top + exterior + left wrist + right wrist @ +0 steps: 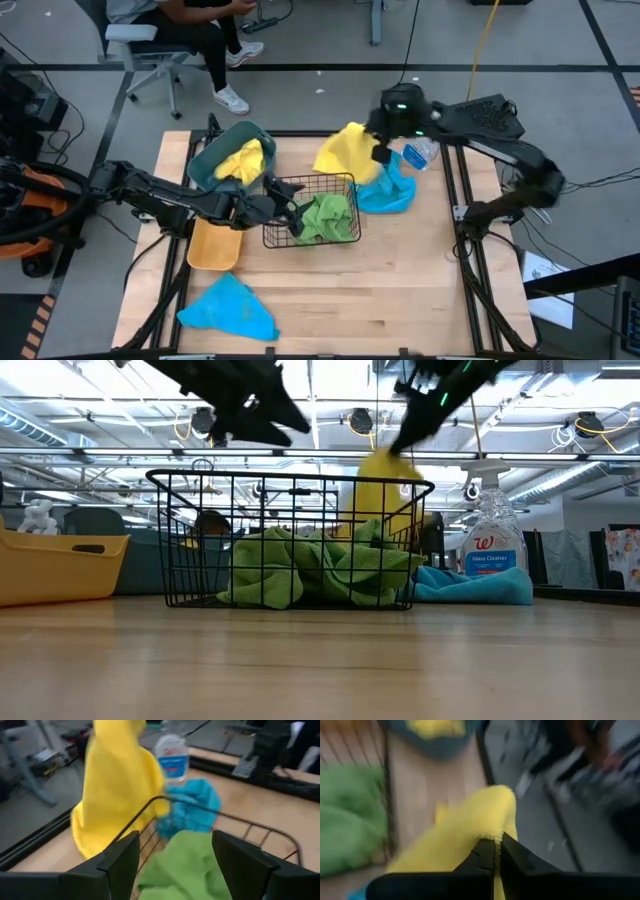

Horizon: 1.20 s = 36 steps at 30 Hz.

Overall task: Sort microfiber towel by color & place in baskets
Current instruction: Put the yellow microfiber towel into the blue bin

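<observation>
1. The wooden table (400, 290) carries everything; the black wire basket (310, 210) near its middle serves as the landmark.
2. Two arms are at work. The left gripper (283, 205) hangs over the wire basket's left side with its fingers (117, 860) spread apart and nothing between them, above the green cloth. The right gripper (496, 852) is up behind the wire basket, fingers pressed together on a yellow towel (347, 150) that hangs lifted off the table.
3. There are three baskets. The teal tub (212, 158) stands behind and left of the wire basket, and the shallow yellow-orange bin (213, 247) sits just left of it, at its front corner.
4. Towels count five at least by colour patches: two yellow, two blue, and green cloth whose number I cannot tell.
   - The second yellow towel (245, 160) lies in the teal tub.
   - The green towels (328, 218) fill the wire basket's right half.
   - One blue towel (392, 190) lies crumpled just right of the wire basket.
   - The other blue towel (232, 308) lies well in front of the wire basket, toward the left.
5. One spray bottle (422, 153) of glass cleaner stands behind the right-hand blue towel.
6. Beyond the table, behind the teal tub, a person (205, 40) sits on an office chair on a grey floor; the low view shows a ceiling of pipes and lights.
</observation>
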{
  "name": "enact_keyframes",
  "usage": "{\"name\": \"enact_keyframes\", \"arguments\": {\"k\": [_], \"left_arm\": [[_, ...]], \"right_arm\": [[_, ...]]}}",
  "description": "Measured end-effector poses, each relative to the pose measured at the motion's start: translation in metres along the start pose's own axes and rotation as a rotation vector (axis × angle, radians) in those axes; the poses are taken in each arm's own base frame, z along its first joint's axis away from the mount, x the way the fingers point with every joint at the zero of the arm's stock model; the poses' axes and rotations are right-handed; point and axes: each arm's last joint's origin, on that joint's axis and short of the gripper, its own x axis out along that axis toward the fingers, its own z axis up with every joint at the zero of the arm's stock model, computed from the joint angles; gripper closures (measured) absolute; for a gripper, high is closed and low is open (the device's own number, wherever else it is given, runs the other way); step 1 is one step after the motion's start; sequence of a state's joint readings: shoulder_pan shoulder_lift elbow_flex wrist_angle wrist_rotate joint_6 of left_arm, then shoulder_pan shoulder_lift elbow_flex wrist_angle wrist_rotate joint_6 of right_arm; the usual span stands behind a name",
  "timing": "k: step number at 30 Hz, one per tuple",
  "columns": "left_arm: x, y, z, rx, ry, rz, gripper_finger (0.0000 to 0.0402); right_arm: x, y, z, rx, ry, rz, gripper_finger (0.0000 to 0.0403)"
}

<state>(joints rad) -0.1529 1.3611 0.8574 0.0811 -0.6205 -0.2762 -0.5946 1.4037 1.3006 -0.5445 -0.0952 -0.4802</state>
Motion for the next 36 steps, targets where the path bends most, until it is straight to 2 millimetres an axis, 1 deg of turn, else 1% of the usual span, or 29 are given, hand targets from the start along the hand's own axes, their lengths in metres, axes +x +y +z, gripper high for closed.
{"name": "enact_keyframes", "arguments": {"k": [4, 8, 11, 13, 15, 18, 23, 26, 28, 30, 32, 34, 36], "left_arm": [[0.008, -0.008, 0.004, 0.04, -0.085, -0.036, 0.0151], [0.014, -0.014, 0.011, 0.054, -0.196, -0.071, 0.0151], [0.018, -0.02, 0.014, 0.057, -0.267, -0.134, 0.0151], [0.023, -0.024, 0.014, 0.074, -0.314, -0.164, 0.0151], [0.028, -0.029, 0.013, 0.093, -0.369, -0.179, 0.0148], [0.035, -0.035, 0.011, 0.113, -0.466, -0.234, 0.013], [0.04, -0.048, 0.011, 0.108, -0.586, -0.441, 0.0069], [0.039, -0.06, 0.015, 0.089, -0.594, -0.554, 0.0027], [0.039, -0.072, 0.015, 0.095, -0.59, -0.587, 0.0009], [0.041, -0.083, 0.016, 0.099, -0.575, -0.597, 0.0007], [0.045, -0.092, 0.019, 0.109, -0.545, -0.587, 0.0015], [0.05, -0.097, 0.024, 0.106, -0.508, -0.514, 0.0029], [0.056, -0.102, 0.029, 0.117, -0.47, -0.458, 0.0055]], "right_arm": [[-0.072, 0.024, 0.025, -0.043, -0.214, -0.057, 0.04], [-0.13, 0.052, 0.038, -0.063, -0.441, -0.028, 0.04], [-0.162, 0.065, 0.04, -0.056, -0.58, 0.021, 0.04], [-0.176, 0.073, 0.042, -0.047, -0.644, 0.061, 0.0401], [-0.183, 0.08, 0.042, -0.05, -0.678, 0.105, 0.0401], [-0.186, 0.092, 0.045, -0.076, -0.702, 0.172, 0.0401], [-0.181, 0.116, 0.053, -0.149, -0.716, 0.28, 0.0401], [-0.177, 0.13, 0.058, -0.189, -0.732, 0.335, 0.0401], [-0.175, 0.14, 0.061, -0.211, -0.74, 0.361, 0.0401], [-0.172, 0.147, 0.065, -0.212, -0.748, 0.357, 0.0401], [-0.17, 0.153, 0.068, -0.223, -0.75, 0.337, 0.0401], [-0.168, 0.159, 0.07, -0.235, -0.743, 0.323, 0.0401], [-0.167, 0.163, 0.07, -0.243, -0.736, 0.317, 0.0401]]}}
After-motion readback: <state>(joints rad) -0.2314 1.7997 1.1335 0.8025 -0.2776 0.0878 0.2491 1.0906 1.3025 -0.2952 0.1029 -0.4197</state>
